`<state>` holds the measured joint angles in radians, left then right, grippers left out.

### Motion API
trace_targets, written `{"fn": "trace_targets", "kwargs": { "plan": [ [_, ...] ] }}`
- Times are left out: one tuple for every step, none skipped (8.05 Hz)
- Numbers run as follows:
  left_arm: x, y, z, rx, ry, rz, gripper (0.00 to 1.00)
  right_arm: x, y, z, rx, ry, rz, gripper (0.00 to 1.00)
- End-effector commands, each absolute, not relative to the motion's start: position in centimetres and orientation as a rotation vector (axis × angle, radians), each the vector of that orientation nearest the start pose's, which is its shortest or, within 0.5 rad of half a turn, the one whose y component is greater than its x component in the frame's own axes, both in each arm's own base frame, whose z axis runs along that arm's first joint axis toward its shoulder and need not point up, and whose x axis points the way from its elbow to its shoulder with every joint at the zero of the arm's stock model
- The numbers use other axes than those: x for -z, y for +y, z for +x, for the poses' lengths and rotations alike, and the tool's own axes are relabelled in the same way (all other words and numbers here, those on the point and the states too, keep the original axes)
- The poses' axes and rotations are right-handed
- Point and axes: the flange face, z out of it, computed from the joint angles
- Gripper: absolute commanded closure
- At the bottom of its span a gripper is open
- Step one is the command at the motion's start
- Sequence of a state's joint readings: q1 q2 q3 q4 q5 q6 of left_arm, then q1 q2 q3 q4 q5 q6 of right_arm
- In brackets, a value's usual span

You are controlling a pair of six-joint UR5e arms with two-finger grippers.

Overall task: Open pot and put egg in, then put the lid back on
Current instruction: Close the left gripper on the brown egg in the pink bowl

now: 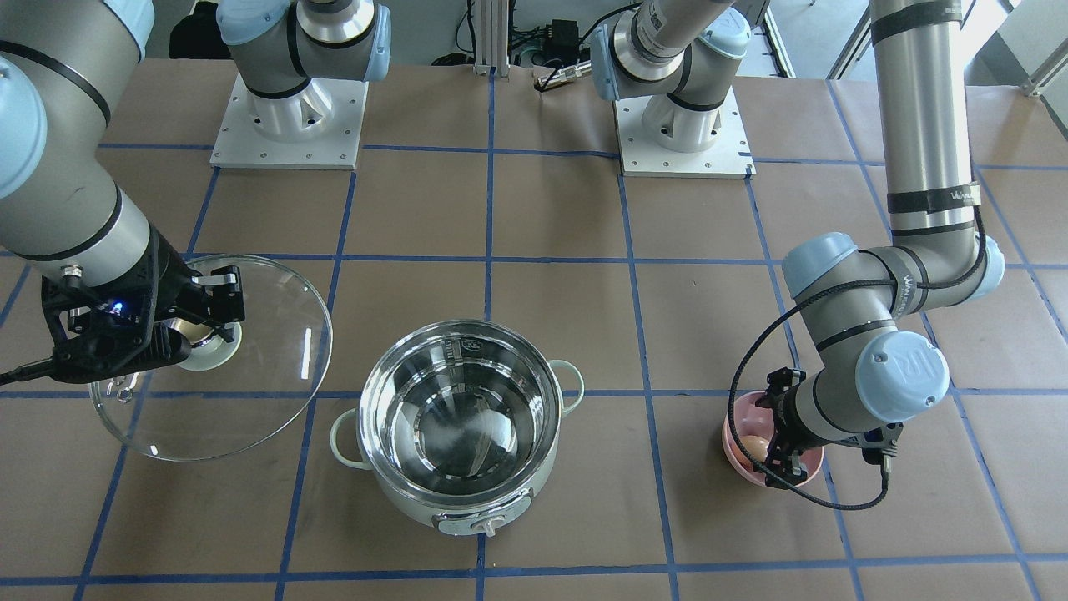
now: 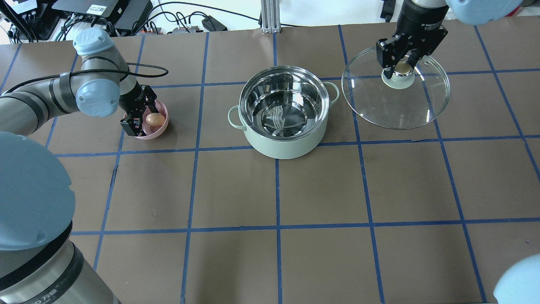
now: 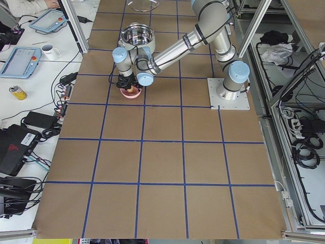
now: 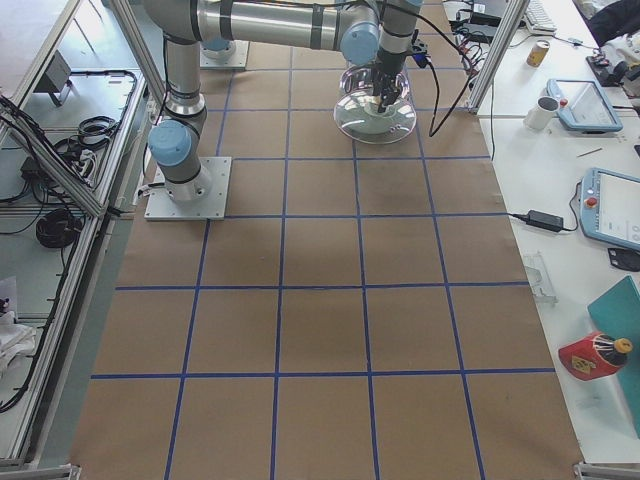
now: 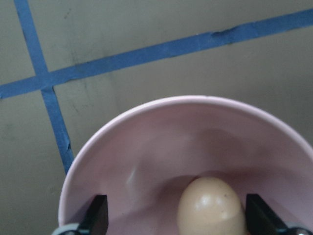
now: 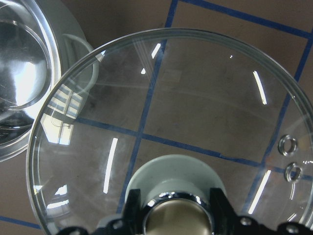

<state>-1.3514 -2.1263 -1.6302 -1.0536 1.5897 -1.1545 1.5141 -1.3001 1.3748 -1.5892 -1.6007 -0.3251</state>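
Taken from the robot's left end of the table (image 2: 274,253) toward the far end, the items lie in a row. Nearest is a small pink bowl (image 5: 146,147), in which the egg (image 5: 210,208) is seated. The left gripper (image 5: 177,220) is lowered into the bowl with its jaws spread wide, one on either side of the egg. A clear gap is shown at one finger, so nothing is judged to be gripped. Next along, well apart from the bowl, the pot (image 2: 287,145) stands uncovered. Its bright steel interior is exposed and nothing is seen in it. Farthest is the lid (image 2: 396,105), set off to the pot's other side and clear of the rim. The right gripper (image 6: 175,215) is closed on the knob (image 6: 176,186) of the lid. The glass edge is held well above the table. The opening step is therefore judged complete, and the egg pick-up is the step in hand. The egg is yet to be gripped, lifted, carried across and lowered gently onto the steel floor of the pot. After that, the lid is to be returned and seated squarely on the rim.
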Motion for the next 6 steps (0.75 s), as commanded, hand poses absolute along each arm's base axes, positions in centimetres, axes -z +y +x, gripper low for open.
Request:
{"fn": "trace_targets", "kwargs": {
  "plan": [
    [-18.54, -64.94, 1.07, -0.101, 2.384, -1.949, 0.00, -43.77, -60.49, 9.61, -0.095, 3.131, -0.424, 1.00],
    [-18.55, -64.95, 1.09, -0.098, 2.384, -1.948, 0.00, -43.77, -60.49, 9.62, -0.094, 3.130, -0.424, 1.00],
    [-18.62, -65.05, 1.05, -0.092, 2.391, -1.954, 0.06, -43.76, -60.48, 9.61, -0.097, 3.131, -0.424, 1.00],
    [-18.74, -65.18, 1.00, -0.087, 2.398, -1.961, 0.20, -43.69, -60.46, 9.63, -0.099, 3.129, -0.424, 1.00],
    [-18.76, -65.17, 0.72, -0.109, 2.415, -1.977, 0.31, -43.69, -60.46, 9.61, -0.100, 3.130, -0.427, 1.00],
    [-18.87, -65.27, 0.15, -0.152, 2.457, -2.006, 0.40, -43.78, -60.41, 9.63, -0.097, 3.129, -0.426, 1.00]
  ]
}}
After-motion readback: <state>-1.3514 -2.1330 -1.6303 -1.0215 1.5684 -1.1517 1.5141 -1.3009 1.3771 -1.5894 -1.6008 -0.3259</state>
